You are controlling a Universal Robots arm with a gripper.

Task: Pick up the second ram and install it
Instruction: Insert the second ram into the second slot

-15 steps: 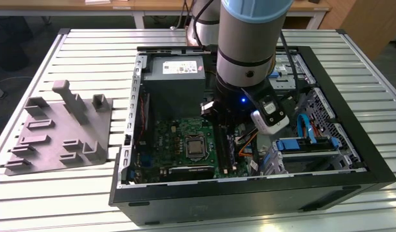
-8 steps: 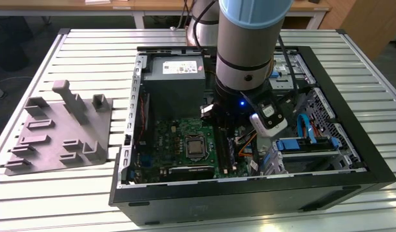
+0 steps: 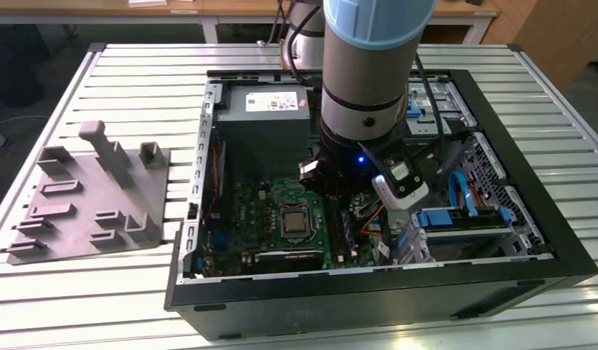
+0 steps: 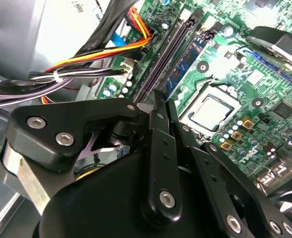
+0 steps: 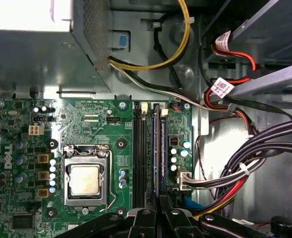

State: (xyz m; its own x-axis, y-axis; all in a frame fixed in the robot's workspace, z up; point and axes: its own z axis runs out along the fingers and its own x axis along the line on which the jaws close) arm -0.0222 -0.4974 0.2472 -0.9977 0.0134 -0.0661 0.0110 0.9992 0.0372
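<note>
arm (image 3: 375, 44) comes down steeply from above, wrist (image 3: 362, 124) near vertical, small blue light lit at its lower end. gripper (image 4: 161, 103) points downward; in second wrist view black linkage bars (image 4: 158, 163) converge toward tip, jaws drawn together, tips almost meeting.

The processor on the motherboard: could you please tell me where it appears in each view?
Exterior view: processor just to the exterior view's left of the arm's lower end.
First wrist view: processor beside the memory slots.
Second wrist view: processor next to those slots too.
Shared landmark: the memory slots.
</note>
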